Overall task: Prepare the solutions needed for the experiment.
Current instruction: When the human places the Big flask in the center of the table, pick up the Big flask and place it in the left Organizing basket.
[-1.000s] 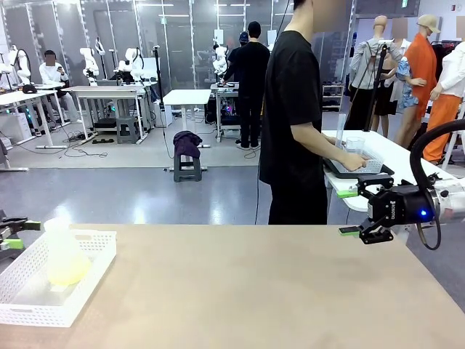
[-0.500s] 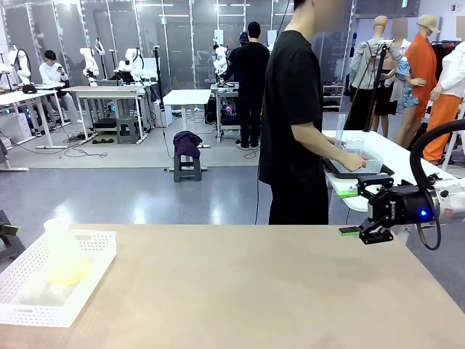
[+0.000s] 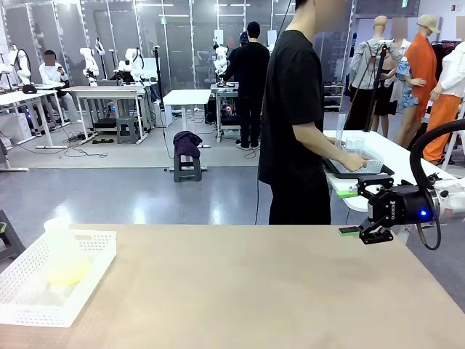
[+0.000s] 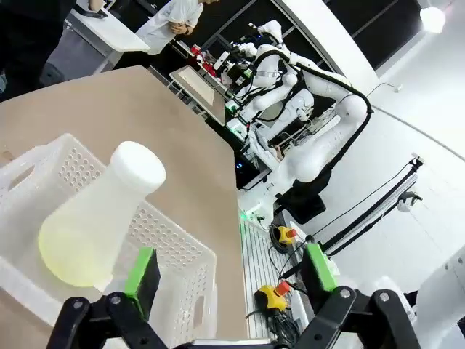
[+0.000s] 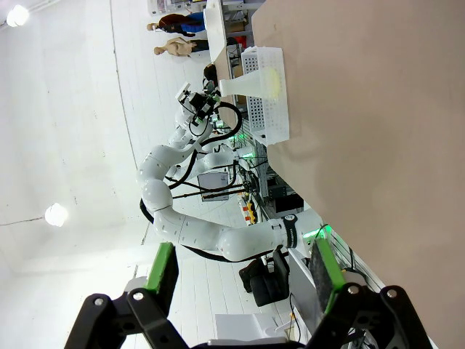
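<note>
One frosted flask (image 3: 64, 251) stands upright in the white perforated basket (image 3: 94, 273) at about eight o'clock on the surface (image 3: 254, 291), and the solutions (image 3: 69, 271), a shallow pale yellow pool, sit in its wide base, filling far less than the flask could hold. In the left wrist view the left gripper (image 4: 229, 280) hangs above the basket's near edge with its green-padded fingers spread wide and nothing between them; the flask lies just ahead toward ten o'clock. At three o'clock in the front view the right gripper (image 3: 347, 212) hovers off the surface's edge, likewise open and empty. The person (image 3: 294, 116) stands at one o'clock, hands at a tray on a side table. The left gripper has drawn up and away from the flask and is now still. If the flask is to be lifted, I judge the left gripper should straddle the narrow neck rather than the broad cone, close squarely, and lift straight up clear of the basket wall, keeping the flask level so the liquid does not slosh.
</note>
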### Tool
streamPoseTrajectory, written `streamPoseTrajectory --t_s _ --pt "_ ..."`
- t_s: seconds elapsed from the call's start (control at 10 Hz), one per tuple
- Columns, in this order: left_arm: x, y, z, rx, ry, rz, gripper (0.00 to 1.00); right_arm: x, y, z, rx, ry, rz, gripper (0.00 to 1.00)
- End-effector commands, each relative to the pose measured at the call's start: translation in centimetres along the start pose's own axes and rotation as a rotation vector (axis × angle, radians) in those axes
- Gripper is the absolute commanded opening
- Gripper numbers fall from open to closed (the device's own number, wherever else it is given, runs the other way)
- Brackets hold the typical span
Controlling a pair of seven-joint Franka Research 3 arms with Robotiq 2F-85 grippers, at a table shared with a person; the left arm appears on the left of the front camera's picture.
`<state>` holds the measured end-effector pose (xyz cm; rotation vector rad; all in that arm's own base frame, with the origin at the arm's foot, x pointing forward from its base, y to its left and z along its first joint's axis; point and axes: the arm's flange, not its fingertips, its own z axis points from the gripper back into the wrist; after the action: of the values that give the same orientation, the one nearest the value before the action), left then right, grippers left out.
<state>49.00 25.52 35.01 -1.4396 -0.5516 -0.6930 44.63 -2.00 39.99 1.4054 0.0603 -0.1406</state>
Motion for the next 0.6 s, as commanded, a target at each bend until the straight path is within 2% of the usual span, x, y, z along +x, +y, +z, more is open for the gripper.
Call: streamPoseTrajectory --t_s 0.0,0.1,0.3,0.5 --pt "0.0 0.4 -0.2 0.024 0.021 -0.051 1.00 -0.2 0.1 0.1 -0.005 0.004 0.003 0.92" --pt "0.0 0.0 0.0 0.000 0.000 0.000 1.00 -0.2 0.1 0.1 -0.005 0.004 0.003 0.92" --pt "-1.3 -0.7 -1.9 0.135 -0.066 0.260 1.00 -0.2 0.1 0.1 -0.005 0.004 0.003 0.92" --pt "-2.6 -1.4 -1.3 0.137 -0.044 0.450 1.00 -0.2 0.1 0.1 -0.005 0.004 0.003 0.92"
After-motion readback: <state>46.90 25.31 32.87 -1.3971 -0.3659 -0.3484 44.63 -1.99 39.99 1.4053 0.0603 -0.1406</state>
